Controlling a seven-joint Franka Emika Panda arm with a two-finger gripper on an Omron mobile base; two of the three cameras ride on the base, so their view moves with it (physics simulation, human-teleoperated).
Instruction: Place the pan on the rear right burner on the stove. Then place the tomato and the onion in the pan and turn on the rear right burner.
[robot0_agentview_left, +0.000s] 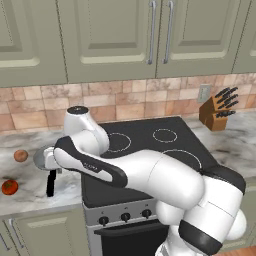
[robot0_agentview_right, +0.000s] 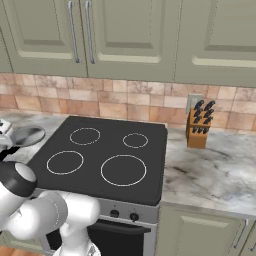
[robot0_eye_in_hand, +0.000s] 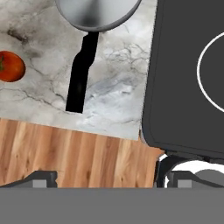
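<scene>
The pan (robot0_agentview_left: 41, 158) lies on the marble counter left of the stove (robot0_agentview_left: 145, 150), its black handle (robot0_eye_in_hand: 82, 74) pointing to the counter's front edge. The tomato (robot0_agentview_left: 9, 187) rests near that edge, left of the handle, and the onion (robot0_agentview_left: 20, 155) sits farther back, left of the pan. On the black glass, the rear right burner (robot0_agentview_left: 165, 135) is the smallest ring and is bare. My gripper (robot0_eye_in_hand: 107, 179) hangs open above the counter's front edge, between the handle and the stove's left side, holding nothing. In the right base view the pan (robot0_agentview_right: 25, 136) shows at the left edge.
A wooden knife block (robot0_agentview_left: 218, 111) stands on the counter right of the stove, by a wall outlet. Black knobs (robot0_agentview_left: 125, 217) line the steel front above the oven door. Wall cabinets hang overhead. My own arm stretches across the stove's front left.
</scene>
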